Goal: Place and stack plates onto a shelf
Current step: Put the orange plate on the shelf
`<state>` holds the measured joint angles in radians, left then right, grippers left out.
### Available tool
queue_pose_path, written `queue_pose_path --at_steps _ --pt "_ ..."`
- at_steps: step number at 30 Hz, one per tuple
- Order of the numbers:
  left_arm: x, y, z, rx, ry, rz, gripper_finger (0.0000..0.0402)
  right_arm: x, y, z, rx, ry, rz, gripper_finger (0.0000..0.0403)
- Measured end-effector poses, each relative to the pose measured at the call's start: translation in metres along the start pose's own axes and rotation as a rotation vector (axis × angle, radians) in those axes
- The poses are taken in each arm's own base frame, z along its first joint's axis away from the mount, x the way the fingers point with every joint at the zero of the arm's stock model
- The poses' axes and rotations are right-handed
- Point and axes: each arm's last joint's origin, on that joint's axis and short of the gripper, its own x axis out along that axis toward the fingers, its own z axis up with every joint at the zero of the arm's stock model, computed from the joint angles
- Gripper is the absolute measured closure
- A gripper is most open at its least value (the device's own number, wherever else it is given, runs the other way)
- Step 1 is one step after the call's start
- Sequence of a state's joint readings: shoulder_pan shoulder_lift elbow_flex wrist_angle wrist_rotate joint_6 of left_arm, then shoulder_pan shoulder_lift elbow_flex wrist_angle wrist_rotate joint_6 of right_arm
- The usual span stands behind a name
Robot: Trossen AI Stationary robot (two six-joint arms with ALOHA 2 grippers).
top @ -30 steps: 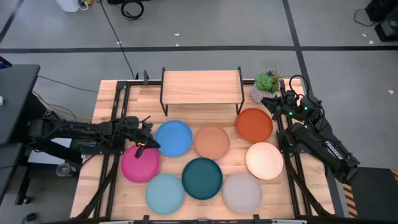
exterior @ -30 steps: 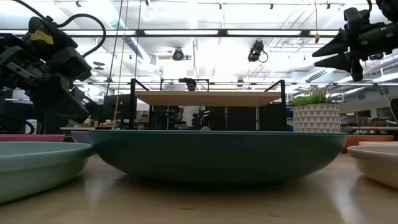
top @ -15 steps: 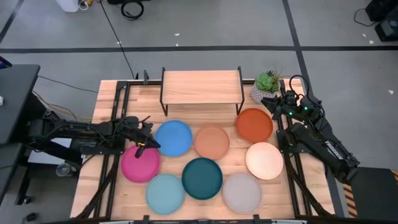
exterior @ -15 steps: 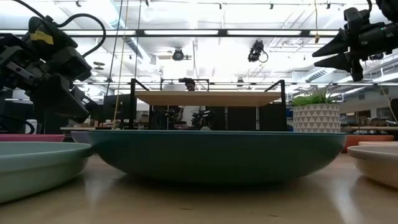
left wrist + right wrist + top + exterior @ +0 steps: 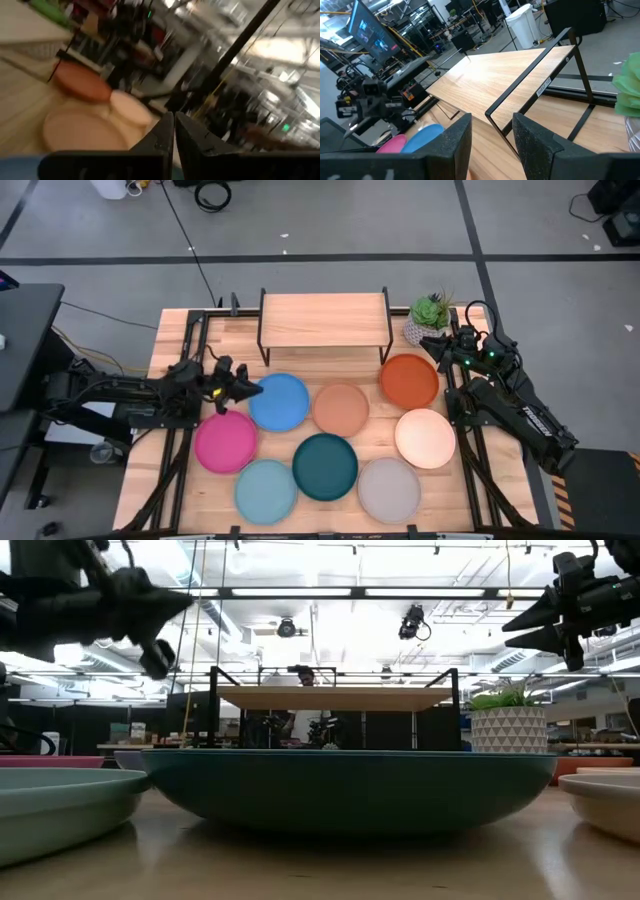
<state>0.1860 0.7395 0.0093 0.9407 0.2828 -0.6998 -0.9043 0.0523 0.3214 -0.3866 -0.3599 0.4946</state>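
Observation:
Eight plates lie flat on the tabletop: blue (image 5: 278,401), tan (image 5: 341,408), orange-red (image 5: 409,380), cream (image 5: 425,438), dark teal (image 5: 325,466), light aqua (image 5: 266,489), grey (image 5: 389,490) and magenta (image 5: 225,442). The shelf (image 5: 324,320) stands bare at the far edge. My left gripper (image 5: 252,388) is shut and empty. It is raised, pointing level toward the table's right, at the blue plate's left rim. Its fingers show closed in the left wrist view (image 5: 173,122). My right gripper (image 5: 430,343) hangs open and empty above the orange-red plate's far rim, facing the shelf (image 5: 520,75).
A potted plant (image 5: 430,318) in a white pot stands right of the shelf, close to my right gripper. Black frame rails run along both table sides (image 5: 190,350). The dark teal plate (image 5: 340,785) fills the low view's foreground.
My left gripper has risen from the magenta plate's far rim and gone toward the far edge and the blue plate. It has tipped from pointing down to pointing level toward the table's right. The plates have stayed in place.

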Motion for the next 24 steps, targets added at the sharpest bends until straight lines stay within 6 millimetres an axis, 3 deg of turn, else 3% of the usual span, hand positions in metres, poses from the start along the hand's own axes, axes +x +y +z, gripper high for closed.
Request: queue_pose_path --at_steps 2,7,12,16,20,24 --pt "0.000 -0.002 0.005 -0.027 -0.083 0.007 0.0377 0.000 0.000 0.000 0.000 0.000 0.000 0.0254" --pt "-0.004 -0.006 0.022 -0.309 -0.400 0.058 0.0377 0.000 0.000 0.001 -0.001 -0.006 0.003 0.0254" --pt "-0.008 -0.012 0.033 -0.334 -0.592 0.036 0.0377 0.000 0.004 0.006 0.168 -0.058 0.044 0.0254" --pt "0.003 -0.027 0.056 -0.294 -0.640 -0.021 0.0377 0.000 0.008 0.011 0.360 -0.065 0.121 0.0254" --pt "0.027 -0.052 0.090 -0.122 -0.552 -0.051 0.0377 0.003 0.014 0.018 0.280 -0.036 0.259 0.0254" --pt "0.045 -0.073 0.123 -0.003 -0.473 0.035 0.0377 0.005 0.019 0.027 0.280 -0.012 0.271 0.0253"
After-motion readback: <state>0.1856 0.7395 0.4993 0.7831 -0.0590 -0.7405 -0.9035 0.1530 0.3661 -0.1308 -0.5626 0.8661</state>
